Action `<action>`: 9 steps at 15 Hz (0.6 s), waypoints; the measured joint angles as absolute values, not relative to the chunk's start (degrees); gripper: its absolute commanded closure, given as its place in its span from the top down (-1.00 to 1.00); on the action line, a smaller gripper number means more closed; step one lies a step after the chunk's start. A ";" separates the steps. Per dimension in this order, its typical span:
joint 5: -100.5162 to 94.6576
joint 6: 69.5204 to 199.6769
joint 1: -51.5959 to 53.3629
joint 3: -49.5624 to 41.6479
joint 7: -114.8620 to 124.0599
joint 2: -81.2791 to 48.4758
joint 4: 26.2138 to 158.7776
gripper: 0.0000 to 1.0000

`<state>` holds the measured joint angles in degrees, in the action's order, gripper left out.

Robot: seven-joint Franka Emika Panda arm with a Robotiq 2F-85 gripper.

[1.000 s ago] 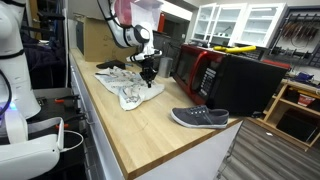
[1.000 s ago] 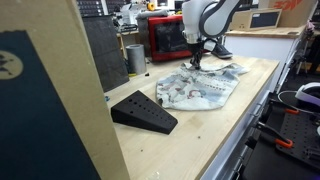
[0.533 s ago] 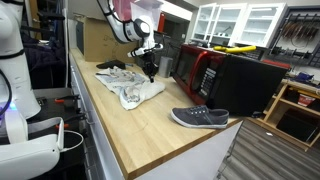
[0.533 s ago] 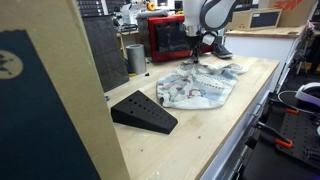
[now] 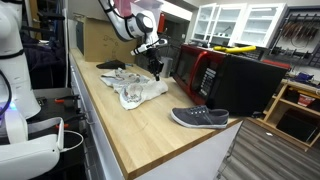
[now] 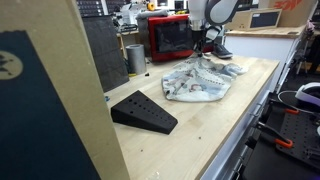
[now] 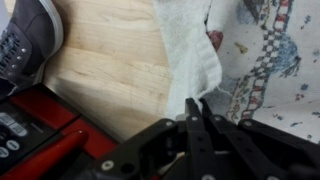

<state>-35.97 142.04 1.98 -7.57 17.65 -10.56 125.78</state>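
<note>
Gripper [image 5: 153,63] clenched on patterned cloth [image 5: 135,92], pinching raised fold; rest of cloth drapes below it on wooden counter [image 5: 140,130]. Grey shoe [image 5: 200,118] well apart, red microwave [image 5: 190,66] just beside gripper

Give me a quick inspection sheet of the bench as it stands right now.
Surface: wooden benchtop, no spills seen.
Job's things: patterned cloth, one edge drawn up to a peak under the gripper, the rest lying on the benchtop.
Clutter: grey shoe near the bench's corner, apart from the cloth; black wedge; metal cup.
Grippers: gripper shut on the cloth's white edge, as the wrist view shows.
Cables: some seen beside the bench.
Surroundings: red appliance close behind the gripper; white cabinets further back.
</note>
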 measured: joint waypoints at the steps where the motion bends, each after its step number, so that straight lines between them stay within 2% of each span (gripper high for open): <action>1: -36.29 141.85 1.80 -7.57 17.83 -10.56 125.78 -0.98; 2: -36.62 141.65 1.64 -7.58 18.12 -10.56 125.79 -0.43; 3: -36.78 141.47 1.50 -7.58 18.27 -10.56 125.80 -0.40; 7: -36.78 140.45 1.16 -7.58 18.36 -10.56 125.80 0.18; 8: -36.78 140.30 1.13 -7.58 18.37 -10.56 125.80 -0.68; 9: -36.78 140.28 1.09 -7.58 18.37 -10.56 125.80 -0.59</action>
<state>-36.78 140.28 1.09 -7.58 18.37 -10.56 125.80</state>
